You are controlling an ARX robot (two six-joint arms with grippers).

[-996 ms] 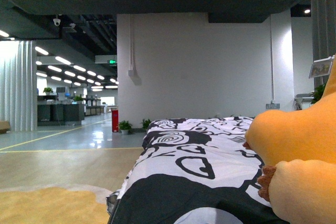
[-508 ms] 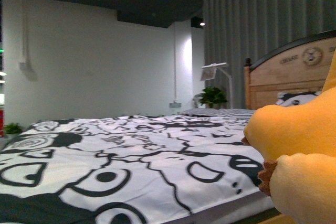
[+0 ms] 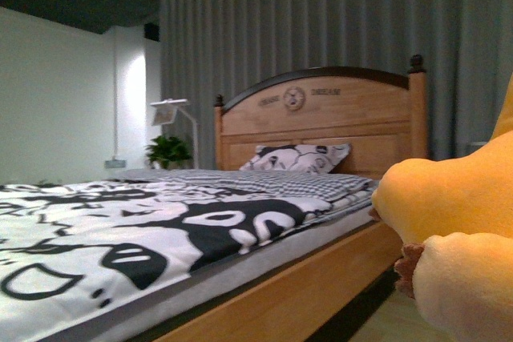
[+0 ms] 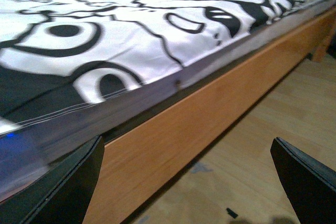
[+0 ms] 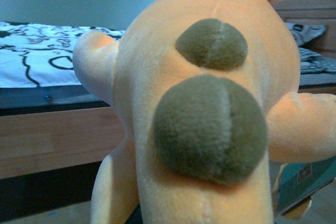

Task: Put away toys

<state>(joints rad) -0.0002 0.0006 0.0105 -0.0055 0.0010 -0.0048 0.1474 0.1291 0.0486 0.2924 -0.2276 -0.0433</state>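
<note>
Evidently I was mid-carry: the orange plush animal hung beside the bed. My right hand was hidden, its grip untellable; my left hand was spread and empty. Next, I needed a storage spot.

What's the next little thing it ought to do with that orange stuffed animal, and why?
Probably keep turning right with the plush animal, past the bed. The toy hangs at the robot's right, outside the wooden side rail, not yet put away. The left gripper is open and holds nothing, so it could steady the toy.
</note>
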